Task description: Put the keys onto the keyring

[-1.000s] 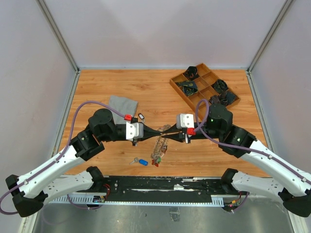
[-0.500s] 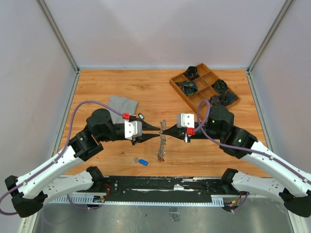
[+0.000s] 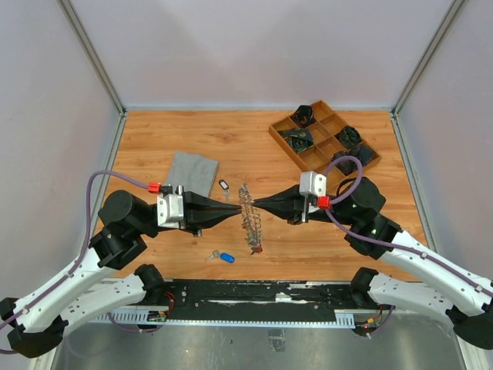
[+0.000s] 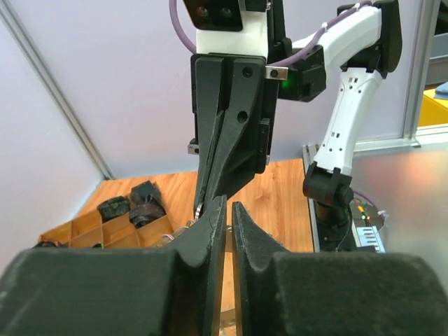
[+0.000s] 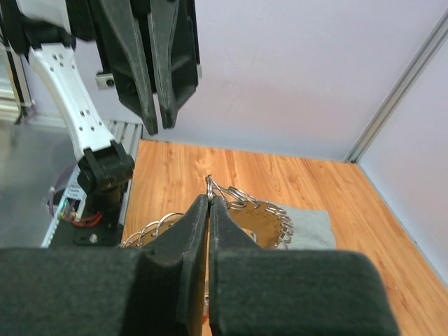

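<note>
Tabletop [image 3: 231, 146] of orange wood fills the middle of my top view. Both arms reach in from the bottom corners and meet nose to nose at centre frame. A partitioned wooden tray [image 3: 281, 137] sits upper right and a grey cloth [image 3: 192, 171] left of centre. The keyring [image 3: 249, 216], bristling with small silver rings, stands edge-on at centre. I have the right gripper [image 3: 256, 206] pinched tight on its wire. The left gripper [image 3: 233, 210] shows only a thin slit between its fingers, tips just beside the ring; I cannot tell whether they touch it. A blue-tagged key [image 3: 223, 257] lies lower centre, a key with a dark-rimmed white tag beside the cloth.
</note>
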Tool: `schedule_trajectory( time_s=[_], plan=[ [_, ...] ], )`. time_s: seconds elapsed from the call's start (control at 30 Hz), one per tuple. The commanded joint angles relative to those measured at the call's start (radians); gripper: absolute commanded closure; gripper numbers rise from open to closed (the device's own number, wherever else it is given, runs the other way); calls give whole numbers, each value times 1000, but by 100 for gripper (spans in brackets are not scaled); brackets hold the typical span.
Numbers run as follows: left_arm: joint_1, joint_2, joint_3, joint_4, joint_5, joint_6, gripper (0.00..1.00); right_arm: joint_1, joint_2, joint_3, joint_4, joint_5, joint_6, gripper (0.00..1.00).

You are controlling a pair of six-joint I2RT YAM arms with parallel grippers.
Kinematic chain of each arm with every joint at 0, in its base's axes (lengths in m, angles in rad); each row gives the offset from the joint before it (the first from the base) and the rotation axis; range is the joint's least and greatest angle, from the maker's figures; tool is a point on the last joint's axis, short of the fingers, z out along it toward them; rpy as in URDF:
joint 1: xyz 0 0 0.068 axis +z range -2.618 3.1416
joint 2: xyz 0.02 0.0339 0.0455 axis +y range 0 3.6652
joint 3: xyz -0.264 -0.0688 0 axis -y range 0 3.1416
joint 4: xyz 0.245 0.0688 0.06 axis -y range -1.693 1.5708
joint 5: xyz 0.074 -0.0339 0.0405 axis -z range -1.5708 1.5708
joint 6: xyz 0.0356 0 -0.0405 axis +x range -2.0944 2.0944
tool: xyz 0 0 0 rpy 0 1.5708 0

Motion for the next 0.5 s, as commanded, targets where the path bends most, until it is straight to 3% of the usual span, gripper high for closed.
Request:
schedule_trajectory(
  time_s=[0.0, 0.23, 0.47],
  plan=[
    [-6, -13, -23, 63, -4, -69, 90, 13, -22, -25, 292, 40, 153, 100],
    [-6, -15, -63, 90, 6, -99, 93, 13, -22, -43, 410, 86, 244, 100],
    [-6, 8, -96, 155, -14, -120, 75, 13, -13, -31, 418, 43, 255, 100]
  ],
)
